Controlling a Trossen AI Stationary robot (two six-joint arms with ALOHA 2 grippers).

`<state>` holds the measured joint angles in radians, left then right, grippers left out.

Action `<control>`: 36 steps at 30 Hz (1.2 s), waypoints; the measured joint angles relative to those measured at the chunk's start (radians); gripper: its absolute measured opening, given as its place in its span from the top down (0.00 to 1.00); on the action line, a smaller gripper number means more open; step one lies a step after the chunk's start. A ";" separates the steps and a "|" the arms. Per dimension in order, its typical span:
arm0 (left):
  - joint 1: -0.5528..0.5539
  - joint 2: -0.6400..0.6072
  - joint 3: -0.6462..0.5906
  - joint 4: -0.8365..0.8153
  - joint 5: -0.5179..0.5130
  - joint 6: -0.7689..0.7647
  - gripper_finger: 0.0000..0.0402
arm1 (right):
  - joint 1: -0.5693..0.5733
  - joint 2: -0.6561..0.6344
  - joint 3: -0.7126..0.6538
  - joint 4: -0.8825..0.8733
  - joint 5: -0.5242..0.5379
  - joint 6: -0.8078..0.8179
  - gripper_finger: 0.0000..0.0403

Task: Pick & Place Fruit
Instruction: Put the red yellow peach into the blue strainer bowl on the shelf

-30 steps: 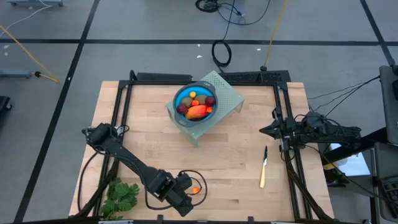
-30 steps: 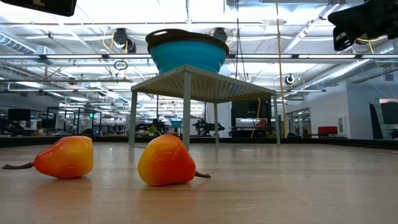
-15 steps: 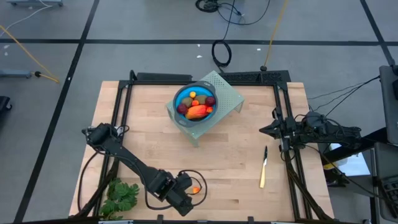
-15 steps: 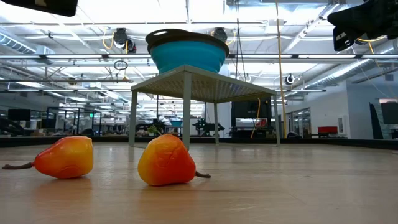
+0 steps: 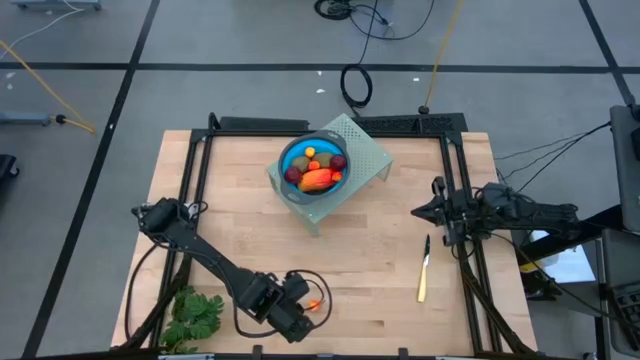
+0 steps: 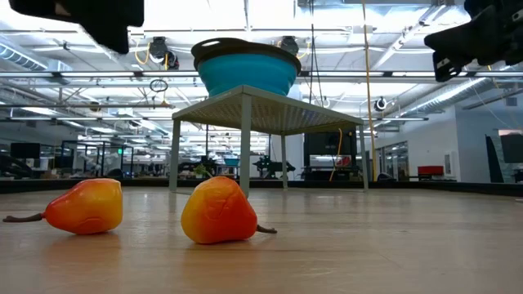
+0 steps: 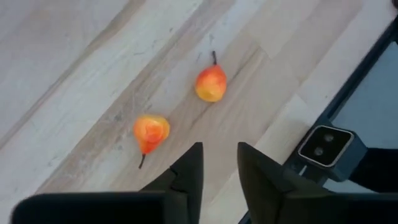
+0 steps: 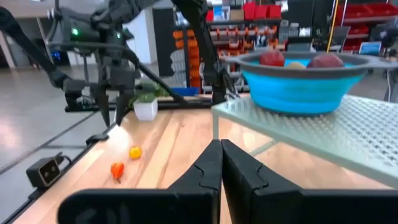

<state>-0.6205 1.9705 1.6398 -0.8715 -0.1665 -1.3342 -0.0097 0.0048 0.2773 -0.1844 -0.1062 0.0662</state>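
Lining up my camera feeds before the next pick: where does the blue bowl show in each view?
High view: blue bowl on the green stand, top centre.
Low view: bowl on the stand, upper centre.
Left wrist view: not in it.
Right wrist view: bowl on the stand, upper right.
Shared landmark: the green stand beneath the bowl.

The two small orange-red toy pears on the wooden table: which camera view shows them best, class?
The low view: the two small orange-red toy pears appear large and side-on. The left wrist view shows both from above, the right wrist view as distant specks, and the high view one orange dot.
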 joint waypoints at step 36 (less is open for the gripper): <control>0.013 0.000 -0.171 0.043 0.009 0.281 0.28 | 0.000 0.000 -0.065 0.068 0.000 -0.007 1.00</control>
<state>-0.6071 1.9701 1.4685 -0.8284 -0.1577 -1.0531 -0.0097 0.0048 0.2119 -0.1162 -0.1062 0.0589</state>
